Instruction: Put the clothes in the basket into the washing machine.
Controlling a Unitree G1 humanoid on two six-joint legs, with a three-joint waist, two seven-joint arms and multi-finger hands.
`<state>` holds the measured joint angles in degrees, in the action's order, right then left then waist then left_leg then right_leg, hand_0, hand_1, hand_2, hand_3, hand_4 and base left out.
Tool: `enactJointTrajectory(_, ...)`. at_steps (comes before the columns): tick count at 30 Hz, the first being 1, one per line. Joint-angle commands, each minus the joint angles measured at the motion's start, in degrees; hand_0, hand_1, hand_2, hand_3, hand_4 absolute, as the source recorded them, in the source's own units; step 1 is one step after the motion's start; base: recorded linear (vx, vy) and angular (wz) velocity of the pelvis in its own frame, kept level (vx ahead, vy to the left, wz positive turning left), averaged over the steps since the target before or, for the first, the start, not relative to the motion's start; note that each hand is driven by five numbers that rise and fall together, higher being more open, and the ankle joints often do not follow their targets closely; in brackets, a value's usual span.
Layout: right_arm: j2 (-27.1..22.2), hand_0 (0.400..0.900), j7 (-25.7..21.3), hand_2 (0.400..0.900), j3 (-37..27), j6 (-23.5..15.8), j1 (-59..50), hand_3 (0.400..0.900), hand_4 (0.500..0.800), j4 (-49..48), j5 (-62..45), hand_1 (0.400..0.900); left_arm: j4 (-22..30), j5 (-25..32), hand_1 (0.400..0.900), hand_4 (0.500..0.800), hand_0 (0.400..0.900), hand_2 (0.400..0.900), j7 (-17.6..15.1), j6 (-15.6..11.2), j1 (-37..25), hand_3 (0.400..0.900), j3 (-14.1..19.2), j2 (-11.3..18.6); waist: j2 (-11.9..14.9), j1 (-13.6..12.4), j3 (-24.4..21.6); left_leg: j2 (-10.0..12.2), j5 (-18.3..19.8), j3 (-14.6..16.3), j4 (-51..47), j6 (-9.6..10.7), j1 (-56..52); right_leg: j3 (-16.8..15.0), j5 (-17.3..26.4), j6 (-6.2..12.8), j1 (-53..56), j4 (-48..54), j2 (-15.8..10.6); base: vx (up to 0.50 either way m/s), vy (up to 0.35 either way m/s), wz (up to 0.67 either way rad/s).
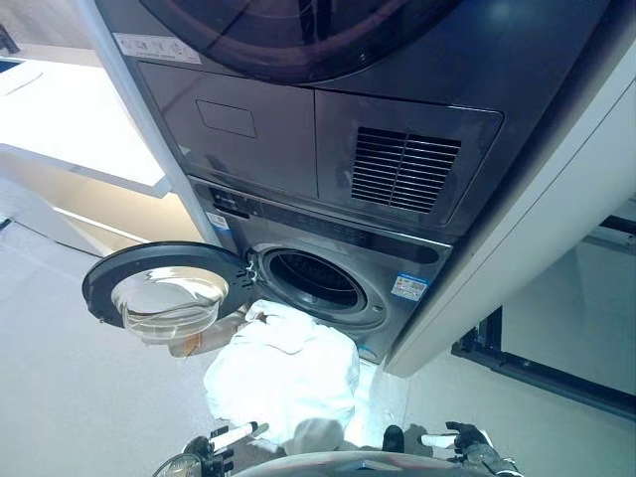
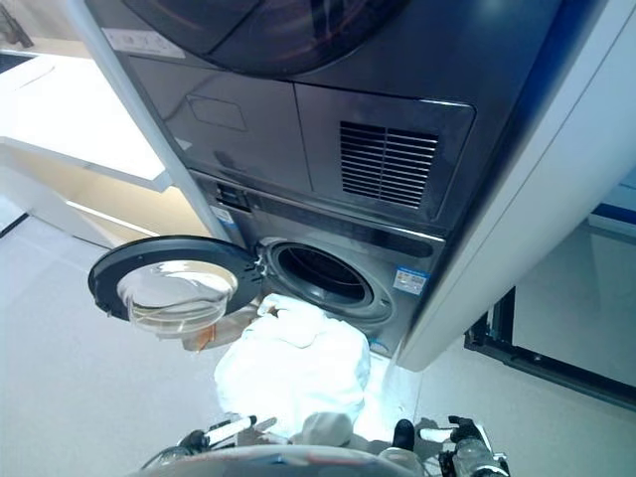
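I'm looking down at the washer (image 1: 328, 268) with its door (image 1: 164, 293) swung wide open to the left. The drum opening (image 1: 313, 281) looks dark, and I can't make out any clothes inside it. The clothes (image 1: 283, 373) are one white heap piled up just below the opening, with the top edge of the heap near the lower lip. The heap hides the basket, so I can't tell whether it sits under there or not.

My left robot hand (image 1: 224, 439) shows at the bottom edge, just beside the near side of the heap; its fingers are too small and cut off for me to say if they are spread or pinching cloth. My right robot hand (image 2: 452, 437) is low at the right, apart from the heap, and I can't tell its state either.

By my judgement the door step is done and the loading itself has barely begun: the whole heap remains to go in.
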<state>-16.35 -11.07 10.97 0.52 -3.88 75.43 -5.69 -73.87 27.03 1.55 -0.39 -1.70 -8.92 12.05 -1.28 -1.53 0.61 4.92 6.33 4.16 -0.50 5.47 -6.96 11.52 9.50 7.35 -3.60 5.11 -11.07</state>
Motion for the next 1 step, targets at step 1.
enactJointTrajectory(1, -0.35, 0.900, -2.28, 0.900, -1.43, 0.37, -1.79, 0.900, 0.800, 3.04, -1.97, 0.900, -3.21, 0.06, 0.900, 0.800, 0.900, 0.900, -0.16, -2.24, -2.43, 0.900, 2.17, 2.12, 3.33, -0.39, -0.59, -2.87, -1.94, 1.89, -2.46, -3.09, 2.82, -3.24, -4.48, 2.69, 4.32, -0.20, -2.03, 0.03, 0.001, 0.00)
